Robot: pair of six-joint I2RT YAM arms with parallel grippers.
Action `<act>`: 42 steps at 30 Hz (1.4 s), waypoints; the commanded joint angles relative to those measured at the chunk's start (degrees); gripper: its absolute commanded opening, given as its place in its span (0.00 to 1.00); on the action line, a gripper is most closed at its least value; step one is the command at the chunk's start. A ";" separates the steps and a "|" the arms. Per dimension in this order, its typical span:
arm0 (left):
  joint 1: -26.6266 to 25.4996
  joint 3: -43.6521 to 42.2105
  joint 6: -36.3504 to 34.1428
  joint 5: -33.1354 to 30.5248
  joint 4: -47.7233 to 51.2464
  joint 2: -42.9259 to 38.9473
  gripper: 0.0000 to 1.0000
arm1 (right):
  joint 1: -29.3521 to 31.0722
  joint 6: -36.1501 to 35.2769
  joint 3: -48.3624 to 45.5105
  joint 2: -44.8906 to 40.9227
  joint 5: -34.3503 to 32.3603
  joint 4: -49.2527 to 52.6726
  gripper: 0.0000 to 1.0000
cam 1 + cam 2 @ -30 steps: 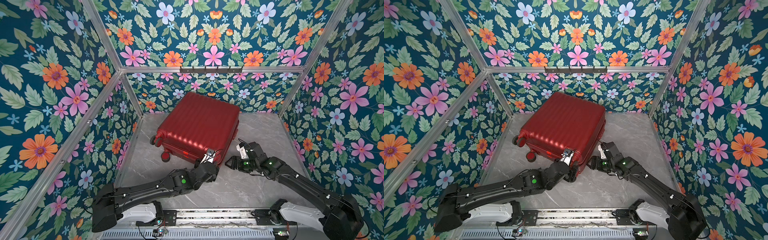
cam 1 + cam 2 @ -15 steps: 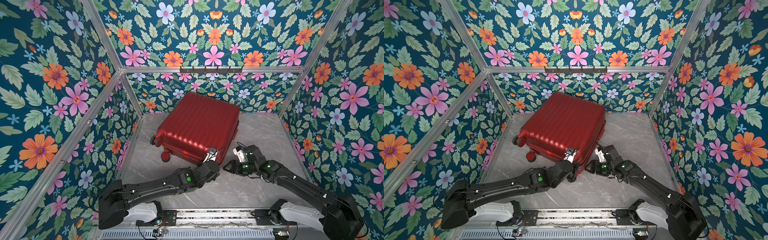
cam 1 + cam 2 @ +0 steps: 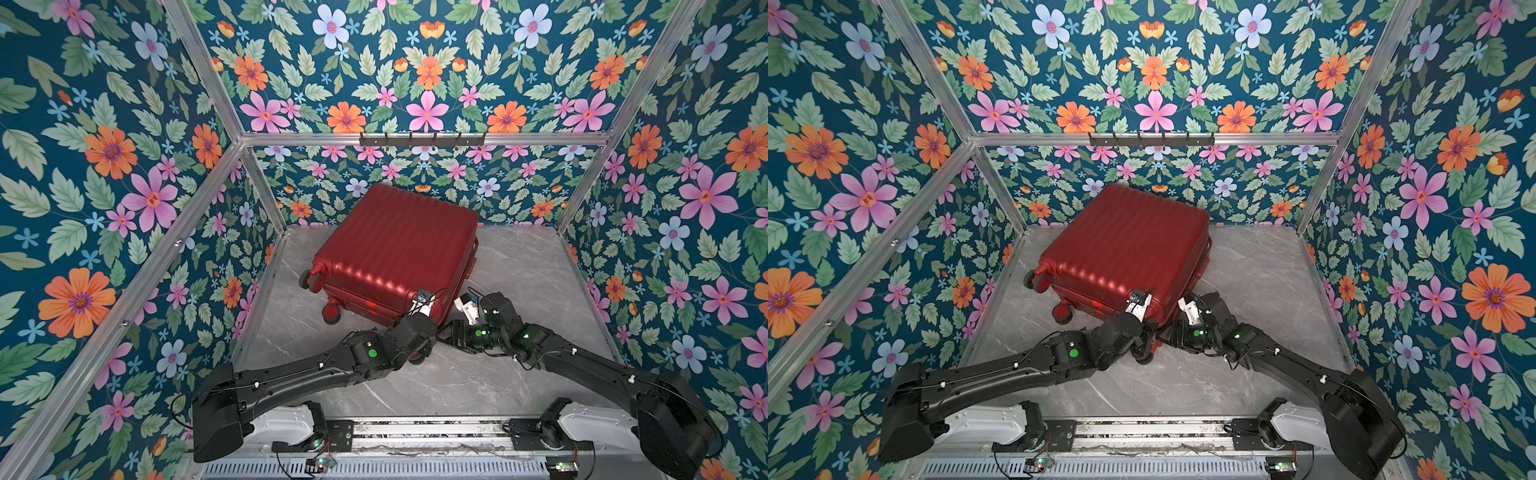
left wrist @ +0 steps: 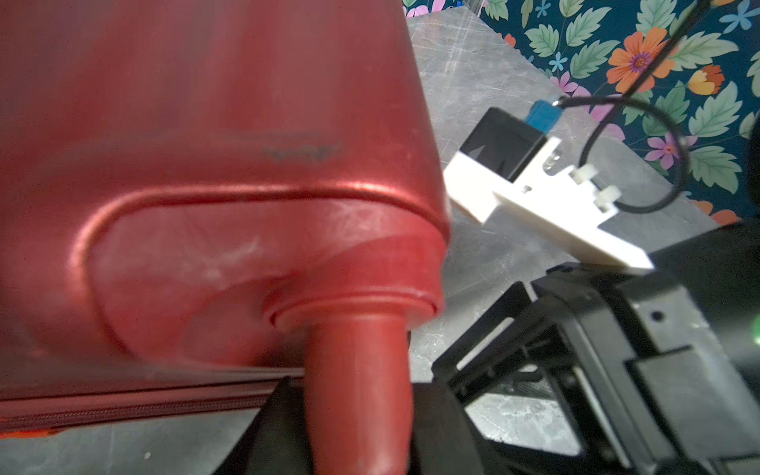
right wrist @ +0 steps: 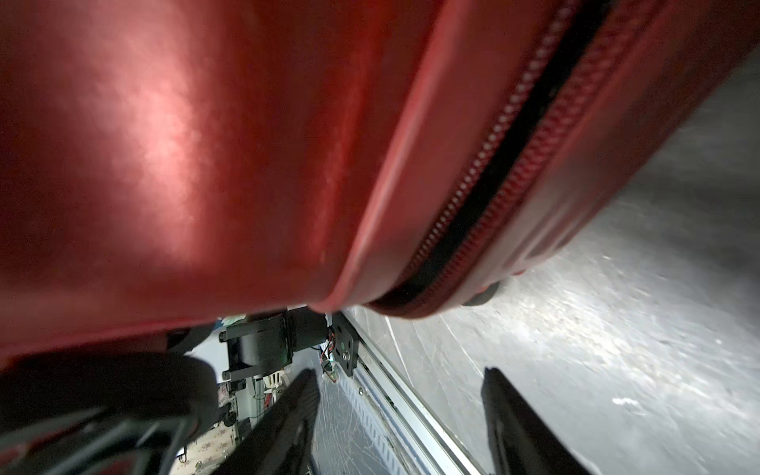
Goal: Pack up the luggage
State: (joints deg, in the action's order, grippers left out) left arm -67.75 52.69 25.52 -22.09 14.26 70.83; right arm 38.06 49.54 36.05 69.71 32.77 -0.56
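Currently, the luggage [image 3: 395,249] is lying flat on the table [image 3: 523,266], near the back wall [image 3: 457,183].
Left gripper [image 4: 357,436] is clamping its near corner caster [image 4: 357,362]; right gripper [image 5: 399,395] is hanging part open just beside, crowding the same corner.

Both arms stretch low and forward, the left arm [image 3: 299,374] and right arm [image 3: 582,361] converging, wrists nearly meeting. The left gripper [image 3: 417,349] clamps a caster leg of the luggage [image 3: 395,249]. The right gripper [image 5: 399,372] is part open, empty.
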 commanded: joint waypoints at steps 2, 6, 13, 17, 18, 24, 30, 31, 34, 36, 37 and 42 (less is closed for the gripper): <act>0.51 0.96 -2.82 -0.03 -8.67 -0.16 0.00 | 0.97 0.82 -0.21 2.35 -0.04 -6.66 0.59; 1.70 0.20 -2.07 0.55 -9.39 -0.34 0.00 | 2.44 0.82 -2.33 2.84 -3.37 -11.49 0.56; 3.77 -0.13 -1.37 1.89 -11.71 0.14 0.00 | 2.79 3.45 -7.47 3.54 -7.99 -22.52 0.55; 4.95 0.29 -1.19 3.34 -12.57 0.95 0.00 | 2.73 5.31 -11.58 3.58 -10.88 -32.33 0.53; 5.21 0.47 -1.17 3.89 -12.68 1.24 0.00 | 2.83 5.26 -12.40 3.63 -11.50 -34.55 0.53; 6.36 0.86 -1.26 5.61 -12.76 1.96 0.00 | 3.21 4.00 -14.70 4.26 -13.61 -43.29 0.58; 7.49 0.05 -0.91 6.67 -13.29 1.35 0.00 | 3.63 4.88 -15.36 6.96 -14.25 -48.40 0.57; 7.57 0.05 -0.83 6.68 -13.38 1.33 0.00 | 3.76 5.17 -15.34 7.90 -14.08 -49.43 0.57; 7.78 0.14 -0.91 7.06 -13.33 1.33 0.00 | 4.27 6.22 -15.31 10.78 -13.70 -53.30 0.55; 7.87 0.22 -0.91 7.29 -13.29 1.26 0.00 | 5.00 6.58 -15.13 12.47 -13.87 -55.44 0.54; 7.97 0.20 -0.91 7.37 -13.21 1.24 0.00 | 5.38 6.71 -14.91 13.09 -13.96 -56.17 0.53; 8.01 0.24 -1.17 7.73 -12.92 0.86 0.00 | 7.09 7.15 -14.35 15.44 -15.36 -59.11 0.51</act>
State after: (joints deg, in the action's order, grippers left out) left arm -60.01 52.42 25.52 -13.02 8.93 72.38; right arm 44.66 55.99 21.34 84.53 18.98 -54.26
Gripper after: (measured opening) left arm 0.493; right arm 0.517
